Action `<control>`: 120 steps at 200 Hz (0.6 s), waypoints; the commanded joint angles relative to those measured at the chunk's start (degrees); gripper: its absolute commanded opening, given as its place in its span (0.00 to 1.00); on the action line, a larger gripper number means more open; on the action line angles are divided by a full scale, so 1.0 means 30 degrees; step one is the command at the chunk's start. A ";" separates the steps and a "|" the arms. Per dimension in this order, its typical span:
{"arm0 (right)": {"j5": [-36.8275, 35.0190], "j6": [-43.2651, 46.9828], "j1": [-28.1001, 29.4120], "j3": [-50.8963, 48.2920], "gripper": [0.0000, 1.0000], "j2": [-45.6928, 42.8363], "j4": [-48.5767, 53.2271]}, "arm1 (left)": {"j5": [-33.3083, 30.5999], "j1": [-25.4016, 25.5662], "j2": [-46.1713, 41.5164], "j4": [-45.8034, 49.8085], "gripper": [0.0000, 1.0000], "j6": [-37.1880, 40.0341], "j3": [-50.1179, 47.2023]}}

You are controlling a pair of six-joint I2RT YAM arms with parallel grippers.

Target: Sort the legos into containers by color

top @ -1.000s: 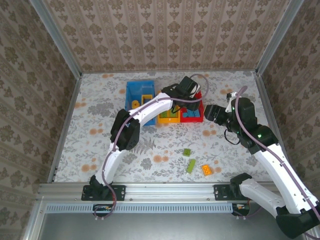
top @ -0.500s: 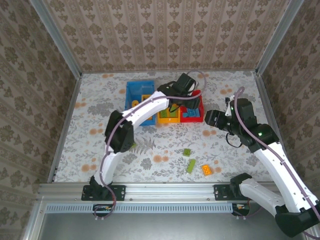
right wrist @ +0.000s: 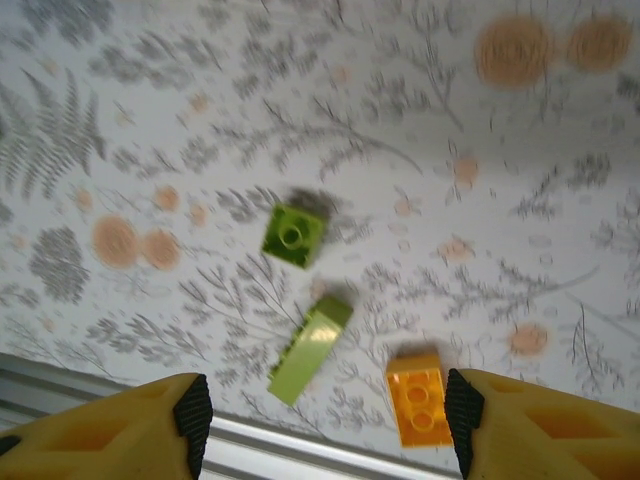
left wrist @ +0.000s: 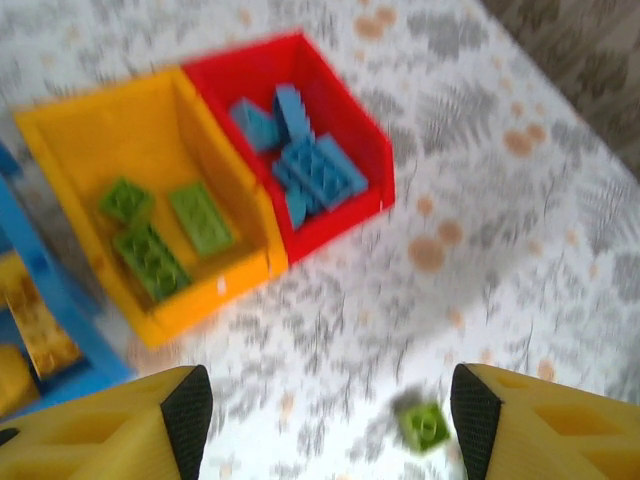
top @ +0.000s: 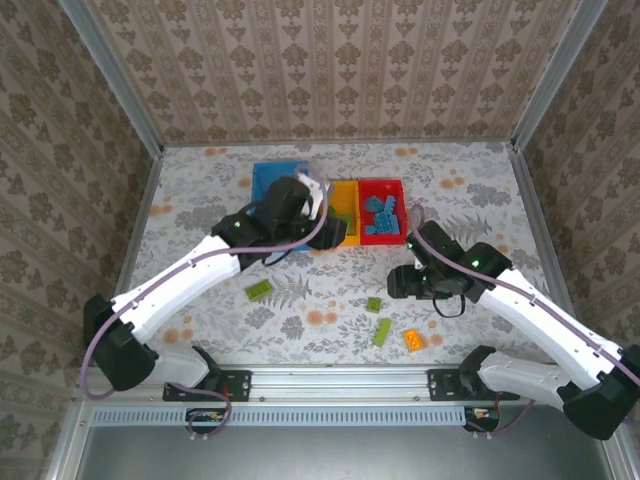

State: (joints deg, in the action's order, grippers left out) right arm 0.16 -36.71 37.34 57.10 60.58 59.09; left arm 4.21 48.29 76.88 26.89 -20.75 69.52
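Jaws parted and empty, the right gripper [right wrist: 320, 420] is hovering over three loose legos [right wrist: 311, 352] lying on the arms' side of the red bin [left wrist: 335, 215], seemingly choosing a pick, while the left gripper [left wrist: 320, 410], likewise parted and empty, is hanging near that bin.

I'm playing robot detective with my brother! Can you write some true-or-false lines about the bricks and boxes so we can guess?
1. The red bin has blue bricks in it. True.
2. The orange-yellow bin has orange bricks in it. False: it holds three green bricks.
3. An orange brick lies loose on the table. True.
4. The right gripper is holding a green brick. False: it is open and holds nothing.
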 commanded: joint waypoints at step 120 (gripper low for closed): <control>0.1224 -0.2442 0.1731 -0.3614 0.65 0.1629 -0.0160 | 0.4352 0.2244 -0.1948 0.0842 0.69 0.2095 -0.3488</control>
State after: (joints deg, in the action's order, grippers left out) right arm 3.46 -44.60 41.28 43.46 64.14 62.00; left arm 18.44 55.07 72.25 28.93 -15.33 59.70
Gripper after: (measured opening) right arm 0.644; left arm 0.689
